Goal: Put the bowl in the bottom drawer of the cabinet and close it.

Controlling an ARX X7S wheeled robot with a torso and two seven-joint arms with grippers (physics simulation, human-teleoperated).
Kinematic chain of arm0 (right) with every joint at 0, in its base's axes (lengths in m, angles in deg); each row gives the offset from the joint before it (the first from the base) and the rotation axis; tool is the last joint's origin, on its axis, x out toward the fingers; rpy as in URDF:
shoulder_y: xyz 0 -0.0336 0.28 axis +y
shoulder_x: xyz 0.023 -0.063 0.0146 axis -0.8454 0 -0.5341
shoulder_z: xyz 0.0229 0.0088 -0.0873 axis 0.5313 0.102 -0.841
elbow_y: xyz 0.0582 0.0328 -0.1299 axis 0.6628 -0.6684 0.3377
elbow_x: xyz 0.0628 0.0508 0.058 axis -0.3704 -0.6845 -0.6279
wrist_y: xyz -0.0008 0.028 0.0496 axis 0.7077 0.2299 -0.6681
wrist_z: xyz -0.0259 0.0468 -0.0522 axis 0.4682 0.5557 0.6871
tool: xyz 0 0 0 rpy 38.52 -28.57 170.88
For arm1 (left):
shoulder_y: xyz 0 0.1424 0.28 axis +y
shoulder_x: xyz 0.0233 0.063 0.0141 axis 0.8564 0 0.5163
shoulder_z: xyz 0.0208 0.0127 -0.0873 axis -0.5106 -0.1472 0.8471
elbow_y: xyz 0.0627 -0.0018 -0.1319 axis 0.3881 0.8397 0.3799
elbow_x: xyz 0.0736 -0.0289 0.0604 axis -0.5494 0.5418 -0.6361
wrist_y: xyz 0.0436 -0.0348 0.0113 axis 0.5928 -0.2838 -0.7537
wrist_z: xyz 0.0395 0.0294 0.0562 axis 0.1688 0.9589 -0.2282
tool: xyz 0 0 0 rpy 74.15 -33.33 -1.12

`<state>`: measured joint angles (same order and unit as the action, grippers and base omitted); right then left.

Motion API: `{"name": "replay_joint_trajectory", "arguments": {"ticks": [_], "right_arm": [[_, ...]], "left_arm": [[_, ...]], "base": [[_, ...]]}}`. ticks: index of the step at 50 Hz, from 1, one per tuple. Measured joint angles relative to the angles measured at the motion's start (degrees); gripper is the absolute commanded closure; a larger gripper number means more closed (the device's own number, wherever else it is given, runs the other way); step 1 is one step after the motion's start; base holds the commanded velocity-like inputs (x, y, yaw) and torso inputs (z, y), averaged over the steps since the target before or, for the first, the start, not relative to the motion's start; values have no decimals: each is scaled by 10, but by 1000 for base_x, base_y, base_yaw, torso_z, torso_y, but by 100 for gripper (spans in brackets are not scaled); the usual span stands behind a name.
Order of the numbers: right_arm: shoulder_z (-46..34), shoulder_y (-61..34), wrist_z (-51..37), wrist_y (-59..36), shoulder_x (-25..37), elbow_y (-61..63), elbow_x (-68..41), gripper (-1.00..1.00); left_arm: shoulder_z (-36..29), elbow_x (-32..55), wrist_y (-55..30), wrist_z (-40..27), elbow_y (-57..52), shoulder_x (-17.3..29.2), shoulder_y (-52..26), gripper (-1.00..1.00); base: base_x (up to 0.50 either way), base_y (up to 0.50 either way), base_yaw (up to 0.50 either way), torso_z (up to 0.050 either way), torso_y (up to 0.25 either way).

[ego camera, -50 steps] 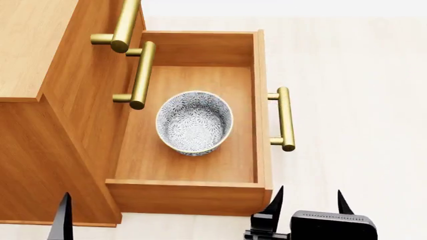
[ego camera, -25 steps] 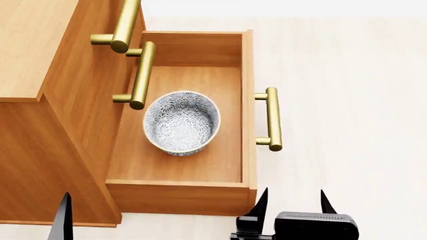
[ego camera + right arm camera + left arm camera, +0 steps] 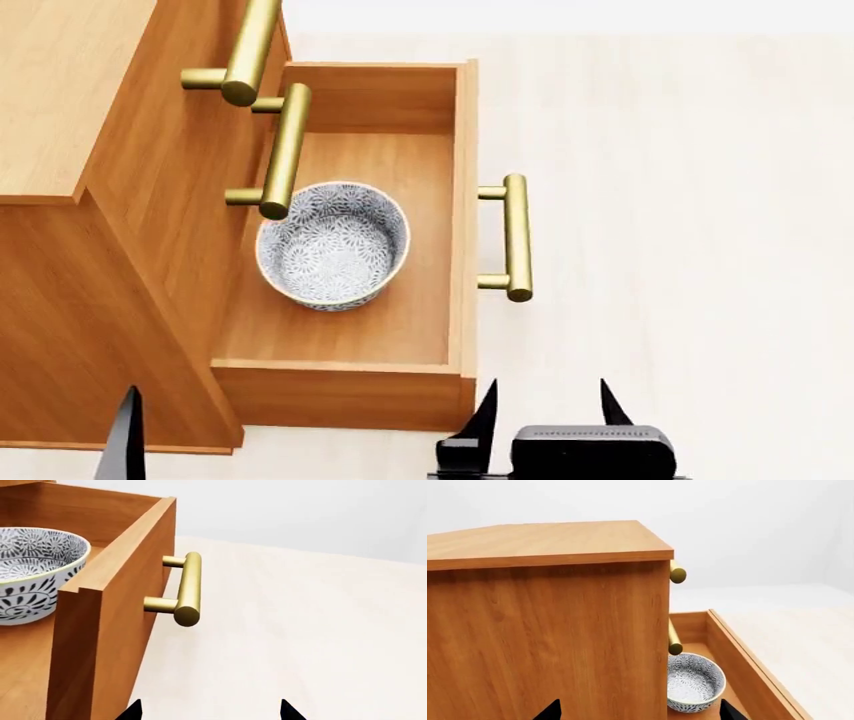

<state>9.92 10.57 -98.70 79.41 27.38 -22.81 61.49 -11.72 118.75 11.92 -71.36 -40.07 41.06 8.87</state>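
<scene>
Your head camera looks down on the cabinet (image 3: 94,250), a boxy orange-brown wood-grain block filling the view from 9 to 7 o'clock. Only the left wrist camera gives you its flat top and plain side panel (image 3: 547,640) as one broad slab; the right wrist camera catches just a corner of it.

The bottom drawer (image 3: 340,395) stands partly pulled out, a shallow open box of the same wood with square-cut walls. From the head view you see three walls and the floor. The right wrist view shows its front panel (image 3: 127,605) edge-on, which the left wrist view also shows.

The bowl (image 3: 332,245) sits upright on the drawer floor, near the cabinet face, at about 9 o'clock of the head view's centre. It is round and deep, white-grey with a fine flower-like speckle inside and out.

The drawer's handle (image 3: 517,238) is a smooth brass cylinder on two short posts, clearest in the right wrist view (image 3: 189,589). Two like bars, the upper handles (image 3: 267,100), project above the bowl.

Your right gripper (image 3: 545,405) hangs at 6 o'clock beyond the drawer front, its black pointed fingers apart and empty. Of the left gripper (image 3: 637,711) you see dark tips spread wide, holding nothing.
</scene>
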Motion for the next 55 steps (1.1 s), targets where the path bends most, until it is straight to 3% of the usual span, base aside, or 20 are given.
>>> {"name": "replay_joint_trajectory", "arguments": {"ticks": [55], "right_arm": [[-80, -73, 35, -57, -59, -21, 28, -100]], "left_arm": [[-3, 3, 8, -2, -1, 6, -2, -100]], "base": [[0, 0, 0, 0, 0]]}}
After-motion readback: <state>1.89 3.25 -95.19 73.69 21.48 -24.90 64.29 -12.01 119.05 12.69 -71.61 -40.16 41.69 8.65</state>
